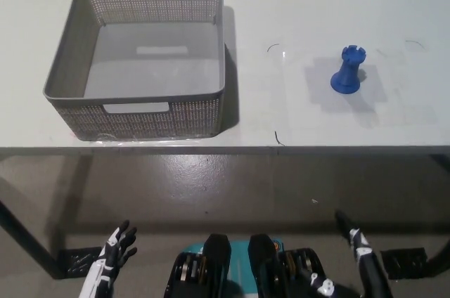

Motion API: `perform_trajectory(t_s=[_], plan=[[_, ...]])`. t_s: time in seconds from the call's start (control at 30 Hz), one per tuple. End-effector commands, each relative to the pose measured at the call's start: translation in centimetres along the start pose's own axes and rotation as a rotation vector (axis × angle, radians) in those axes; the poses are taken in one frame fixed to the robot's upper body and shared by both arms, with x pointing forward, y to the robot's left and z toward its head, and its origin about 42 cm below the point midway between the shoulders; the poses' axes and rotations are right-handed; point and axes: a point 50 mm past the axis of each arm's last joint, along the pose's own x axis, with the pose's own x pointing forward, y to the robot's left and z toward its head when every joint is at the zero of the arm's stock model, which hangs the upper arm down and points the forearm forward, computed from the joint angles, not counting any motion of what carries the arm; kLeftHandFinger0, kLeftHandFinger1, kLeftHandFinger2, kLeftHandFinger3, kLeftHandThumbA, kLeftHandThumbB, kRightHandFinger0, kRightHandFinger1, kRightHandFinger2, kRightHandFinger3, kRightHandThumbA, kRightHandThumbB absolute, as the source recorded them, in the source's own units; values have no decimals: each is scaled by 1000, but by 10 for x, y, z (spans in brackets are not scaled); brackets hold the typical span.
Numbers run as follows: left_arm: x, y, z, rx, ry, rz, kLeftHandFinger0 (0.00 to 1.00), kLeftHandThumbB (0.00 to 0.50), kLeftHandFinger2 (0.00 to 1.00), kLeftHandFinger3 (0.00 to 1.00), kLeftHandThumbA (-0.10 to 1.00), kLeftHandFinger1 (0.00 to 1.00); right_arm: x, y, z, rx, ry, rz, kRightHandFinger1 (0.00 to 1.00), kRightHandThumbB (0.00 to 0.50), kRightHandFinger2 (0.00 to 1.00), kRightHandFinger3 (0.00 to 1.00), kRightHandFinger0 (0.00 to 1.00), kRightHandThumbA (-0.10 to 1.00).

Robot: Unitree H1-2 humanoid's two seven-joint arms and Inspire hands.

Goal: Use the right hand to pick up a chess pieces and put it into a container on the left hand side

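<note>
A blue chess rook (348, 71) stands upright on the white table (302, 3), right of centre. To its left sits a grey perforated basket (214, 80) with handle slots, nothing visible inside it. My black right hand (360, 250) hangs low at the bottom right, below the table's front edge and far from the rook, fingers extended and holding nothing. My white left hand (112, 254) rests at the bottom left, fingers spread, also below the table edge.
The table's front edge (225, 149) runs across the middle of the view; dark floor lies beneath it. Bare tabletop separates the basket and the rook, with faint pen marks (274, 47) on it.
</note>
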Motion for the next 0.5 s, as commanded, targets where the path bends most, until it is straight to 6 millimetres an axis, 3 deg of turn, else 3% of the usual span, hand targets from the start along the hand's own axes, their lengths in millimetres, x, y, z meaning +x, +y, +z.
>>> perform_trajectory(t_s=[0.0, 0.1, 0.2, 0.33, 0.43, 0.47], plan=[[0, -3, 11, 25, -44, -78, 1000, 251, 1000, 1000, 1000, 1000, 22, -7, 32, -28, -162, -61, 1000, 348, 1000, 1000, 1000, 1000], [2, -3, 10, 24, -43, -87, 1000, 276, 1000, 1000, 1000, 1000, 40, -16, 47, -58, -184, -90, 1000, 354, 1000, 1000, 1000, 1000], [1, -3, 9, 27, -32, -81, 1000, 272, 1000, 1000, 1000, 1000, 65, -28, 54, -82, -243, -135, 1000, 355, 1000, 1000, 1000, 1000], [0, -2, 8, 17, -28, -84, 1000, 264, 1000, 1000, 1000, 1000, 92, -43, 67, -91, -242, -187, 1000, 392, 1000, 1000, 1000, 1000], [0, -3, 6, 12, -32, -81, 1000, 278, 1000, 1000, 1000, 1000, 117, -57, 85, -102, -262, -217, 1000, 343, 1000, 1000, 1000, 1000], [0, -3, 6, 11, -30, -82, 1000, 285, 1000, 1000, 1000, 1000, 129, -63, 92, -89, -267, -230, 1000, 366, 1000, 1000, 1000, 1000]])
